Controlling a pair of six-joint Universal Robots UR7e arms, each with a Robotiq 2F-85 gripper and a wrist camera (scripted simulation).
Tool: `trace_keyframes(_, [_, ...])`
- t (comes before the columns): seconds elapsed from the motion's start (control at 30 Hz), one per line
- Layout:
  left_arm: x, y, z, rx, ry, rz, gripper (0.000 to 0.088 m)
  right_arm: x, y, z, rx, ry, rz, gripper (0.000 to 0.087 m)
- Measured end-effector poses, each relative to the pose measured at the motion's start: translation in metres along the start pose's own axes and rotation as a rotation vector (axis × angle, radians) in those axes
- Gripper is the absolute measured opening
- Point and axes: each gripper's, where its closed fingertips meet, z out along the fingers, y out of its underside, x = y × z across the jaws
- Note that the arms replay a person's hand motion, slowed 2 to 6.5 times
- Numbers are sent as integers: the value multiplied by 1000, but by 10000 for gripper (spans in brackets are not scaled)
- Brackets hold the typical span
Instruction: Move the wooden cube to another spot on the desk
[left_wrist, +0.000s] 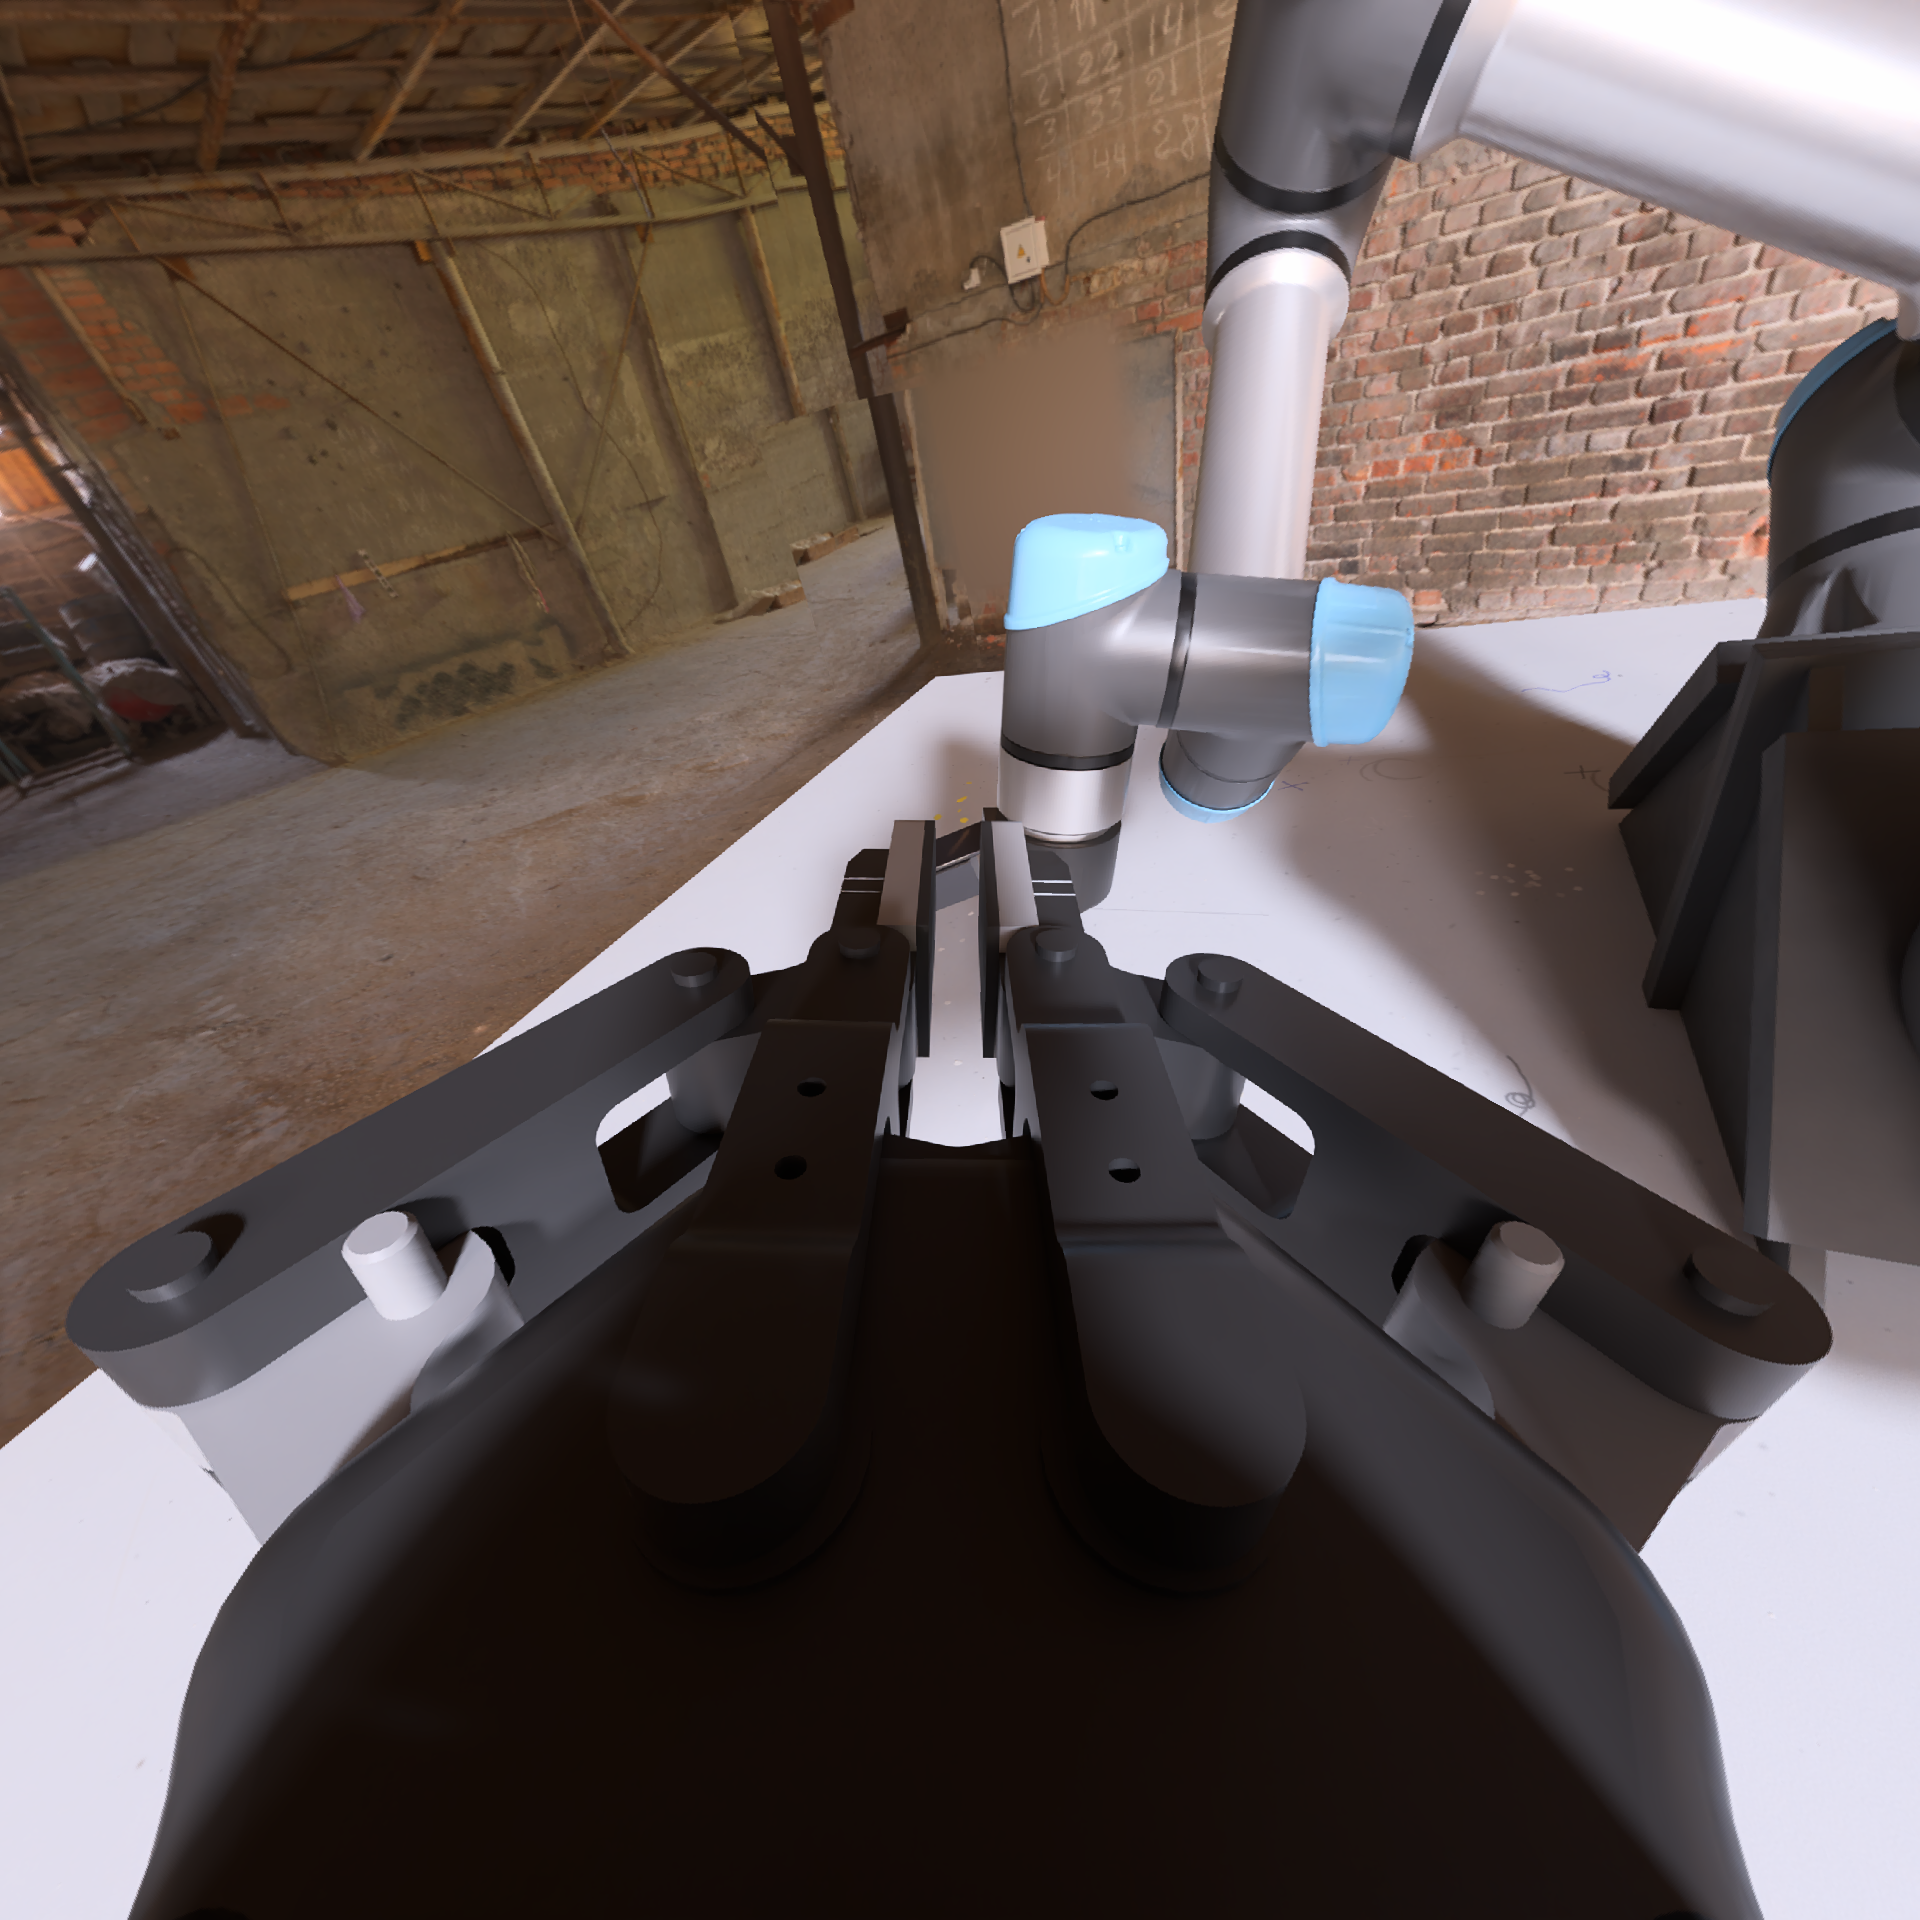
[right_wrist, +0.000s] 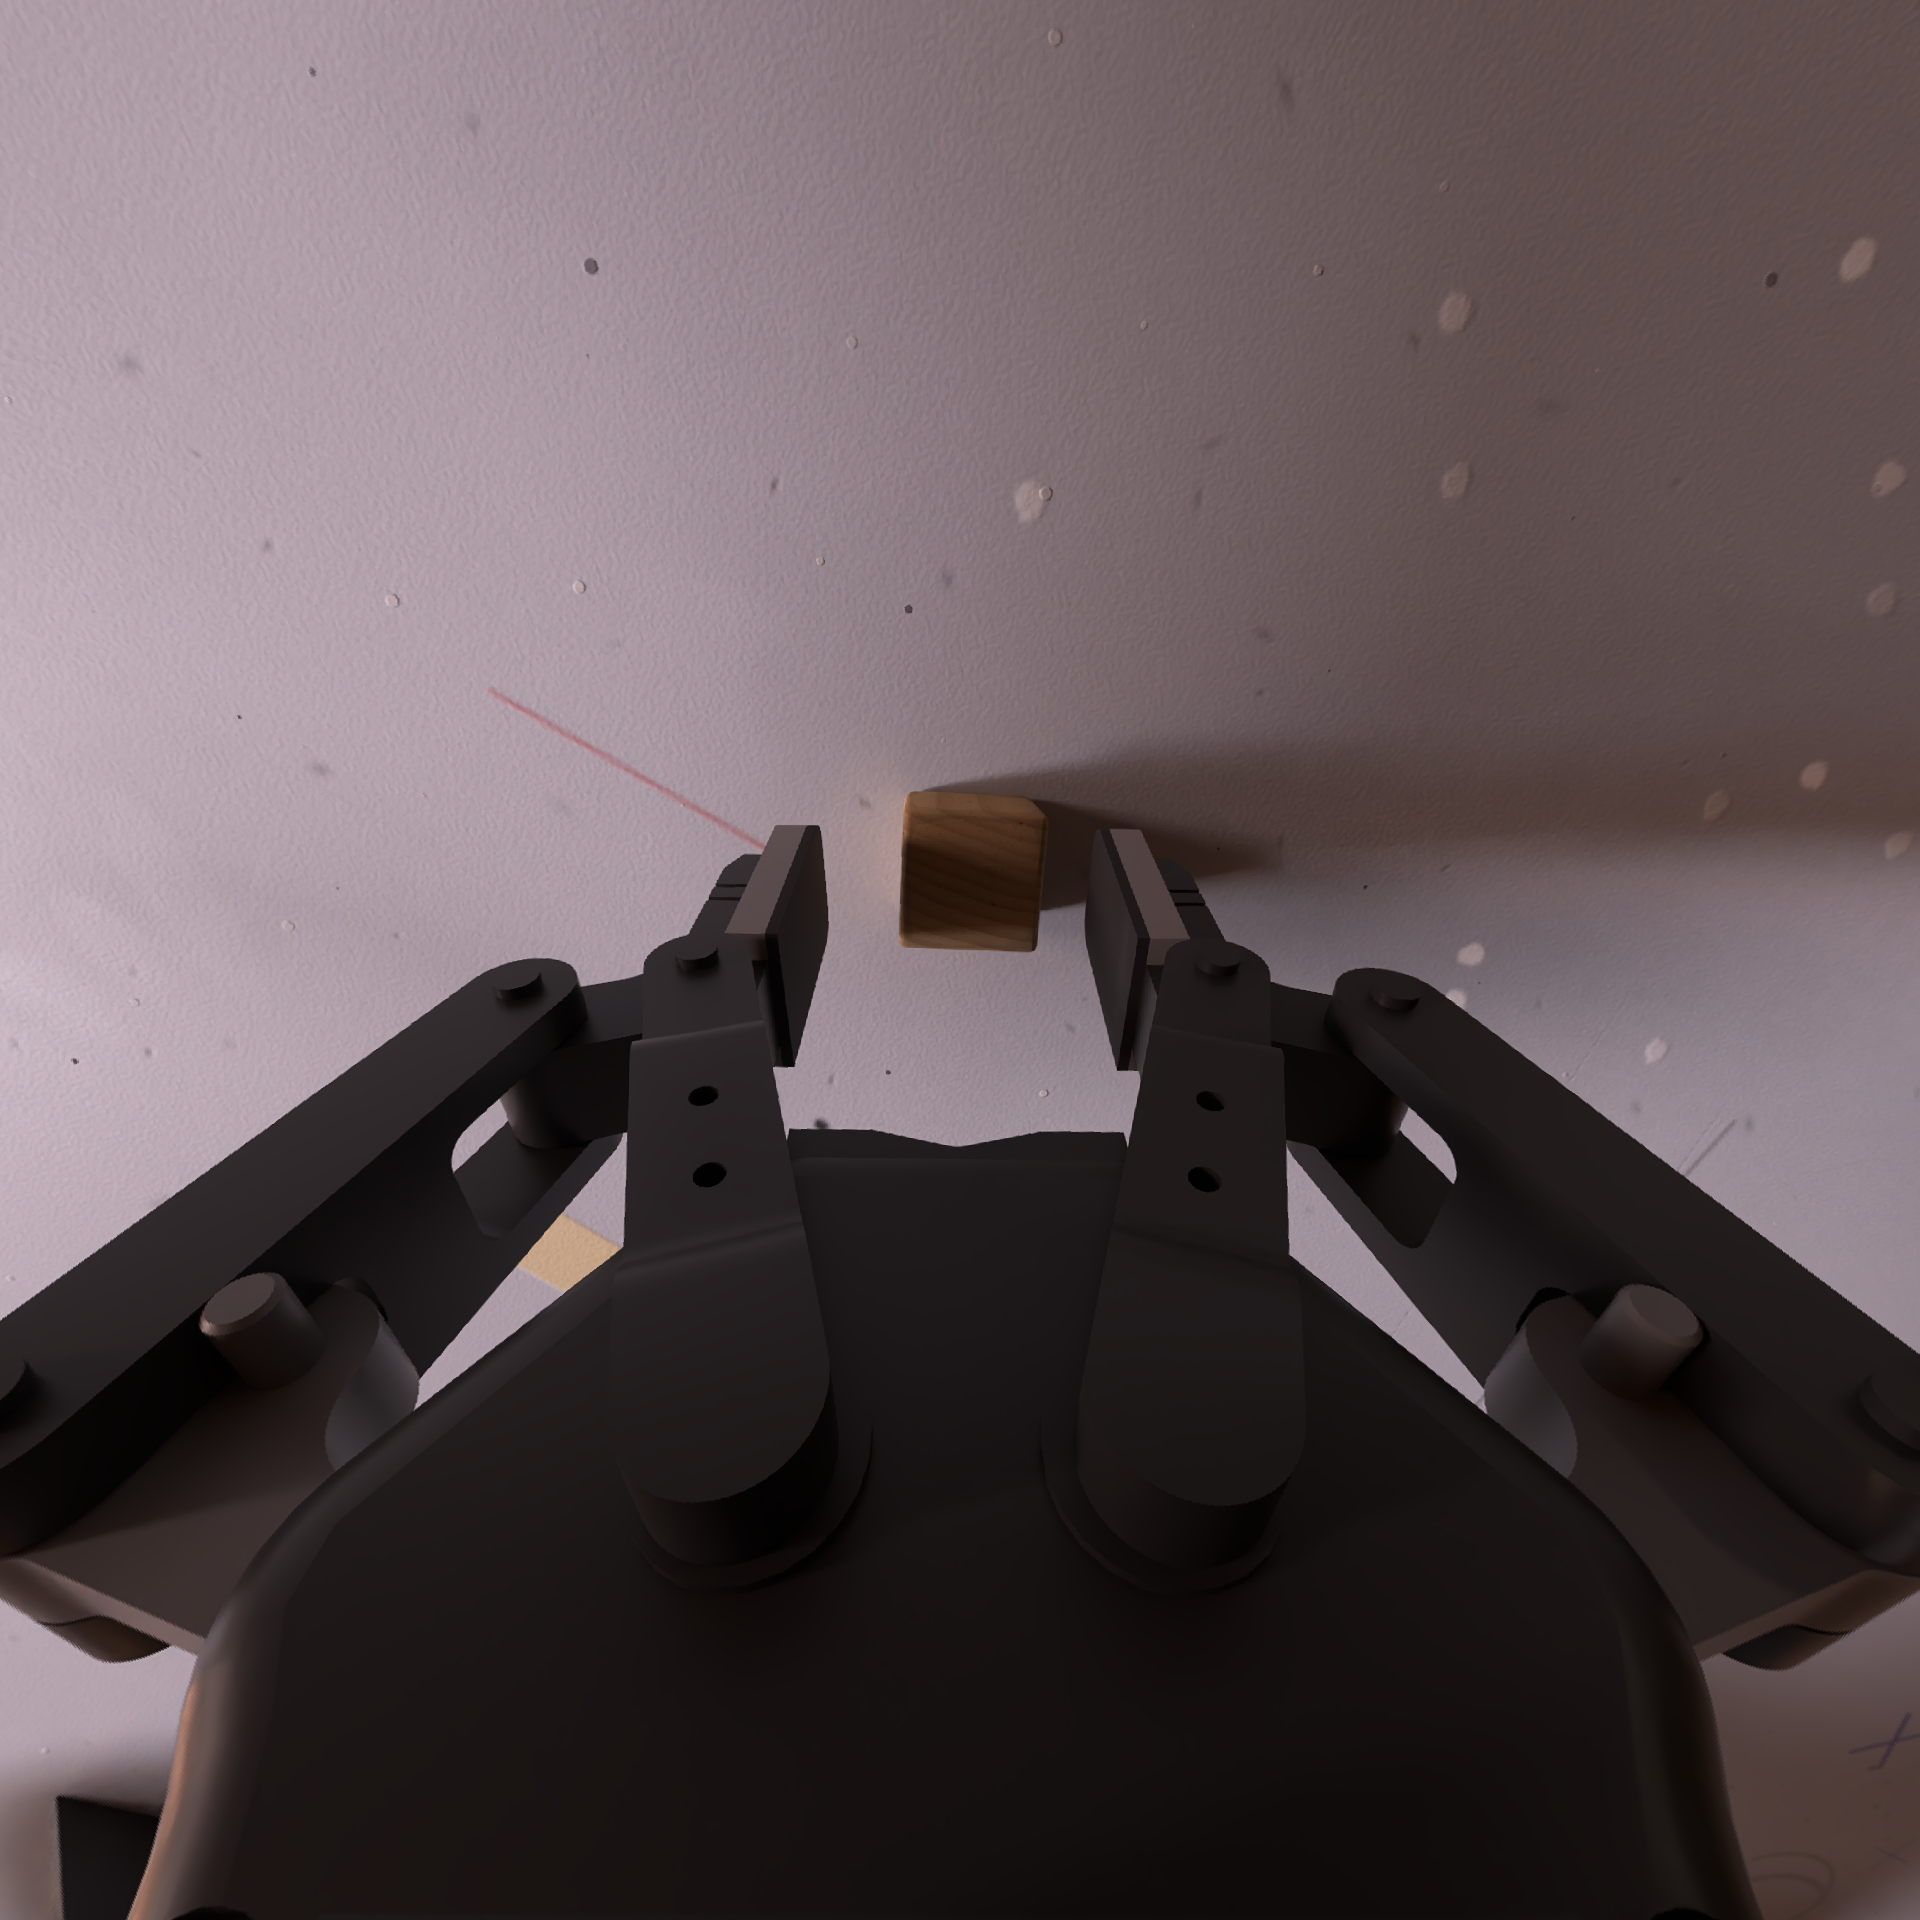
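In the right wrist view the wooden cube sits on the pale speckled desk. My right gripper is open and points down at the desk. Its two fingers stand on either side of the cube, with a gap on each side, so neither pad touches it. The cube casts a shadow to the right. In the left wrist view my left gripper is shut and empty, held low over the white desk. The cube is not in that view.
The right arm, with blue joint caps, reaches down to the desk beyond my left fingers. A dark arm mount stands at the right. The desk's edge runs diagonally at the left. A tan patch lies under my right gripper.
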Motion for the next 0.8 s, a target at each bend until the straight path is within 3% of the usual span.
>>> trace_keyframes(0.5, [8, -2, -6, 0, 30, 29, 66, 3, 6, 12, -16, -5, 53, 445])
trace_keyframes(0.6, [9, -2, -7, -4, 29, 40, 63, 4, 6, 14, -11, -13, 61, 415])
trace_keyframes(0.8, [13, -2, -7, -7, 38, 56, 58, 1, 5, 16, 7, -44, 57, 250])
